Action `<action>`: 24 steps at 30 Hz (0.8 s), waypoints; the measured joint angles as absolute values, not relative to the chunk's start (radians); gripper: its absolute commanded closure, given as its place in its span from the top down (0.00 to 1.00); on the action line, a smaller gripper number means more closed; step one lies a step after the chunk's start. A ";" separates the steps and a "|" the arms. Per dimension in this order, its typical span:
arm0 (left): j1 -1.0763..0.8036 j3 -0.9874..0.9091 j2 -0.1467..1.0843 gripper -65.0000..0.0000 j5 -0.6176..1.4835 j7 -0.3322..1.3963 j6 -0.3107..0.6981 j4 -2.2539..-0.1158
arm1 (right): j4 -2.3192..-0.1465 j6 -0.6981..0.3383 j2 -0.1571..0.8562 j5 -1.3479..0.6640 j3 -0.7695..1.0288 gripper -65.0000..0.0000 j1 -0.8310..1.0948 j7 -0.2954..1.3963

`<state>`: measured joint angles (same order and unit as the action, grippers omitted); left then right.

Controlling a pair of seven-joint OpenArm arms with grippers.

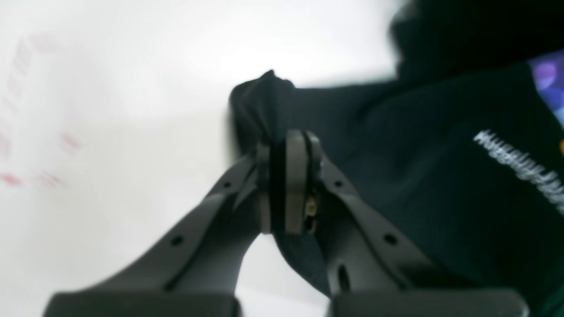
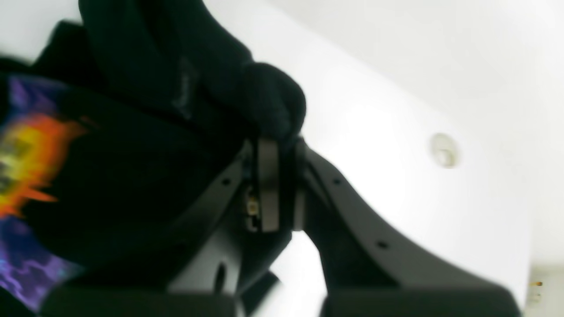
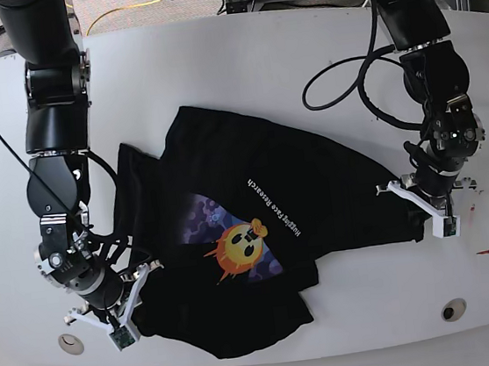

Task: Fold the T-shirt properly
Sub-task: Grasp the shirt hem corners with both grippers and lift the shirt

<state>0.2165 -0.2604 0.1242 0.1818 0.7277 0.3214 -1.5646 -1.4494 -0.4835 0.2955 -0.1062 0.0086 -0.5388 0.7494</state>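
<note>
In the base view the right pincer (image 3: 128, 307) sits at about 8 o'clock on the white surface (image 3: 299, 44), at the left edge of the T-shirt (image 3: 258, 225). Its wrist camera shows the right pincer (image 2: 280, 145) fully closed, with a bunched lump of black cloth squeezed between its fingertips (image 2: 268, 176); the picture is blurred, so which part of the T-shirt (image 2: 132, 176) this is, hem or sleeve, cannot be told. The yellow-orange face (image 2: 26, 158) shows at that view's 9 o'clock.

The T-shirt lies print-up and rumpled across the middle of the surface, slanting from 11 o'clock down to 6 o'clock, with the emoji face (image 3: 241, 245) near the centre and the white lettering (image 3: 278, 206) just above it.

At 3 o'clock the left pincer (image 3: 420, 207) meets the shirt's right-hand tip. Its wrist camera shows the left pincer (image 1: 288, 145) closed tight on a fold of the T-shirt (image 1: 440, 185), the cloth pulled up into a peak above the fingertips (image 1: 296, 176). A red dashed outline is marked just beside it on the surface.
</note>
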 measured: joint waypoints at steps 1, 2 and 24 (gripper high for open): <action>0.231 -0.269 0.123 0.00 0.183 0.741 0.331 -1.579 | -1.449 -0.480 0.297 -0.099 0.009 0.00 -0.557 0.758; 0.249 -0.280 0.122 0.00 0.181 0.772 0.347 -1.591 | -1.444 -0.479 0.299 -0.092 0.010 0.00 -0.575 0.766; 0.598 -0.341 0.298 0.00 0.210 1.005 0.372 -1.868 | -1.568 -0.612 0.393 -0.138 0.009 0.00 -0.952 0.921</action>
<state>0.5980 -0.3412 0.2977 0.2104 1.0054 0.3717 -1.8683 -1.5681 -0.6125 0.3927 -0.1383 0.0093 -0.9520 0.9215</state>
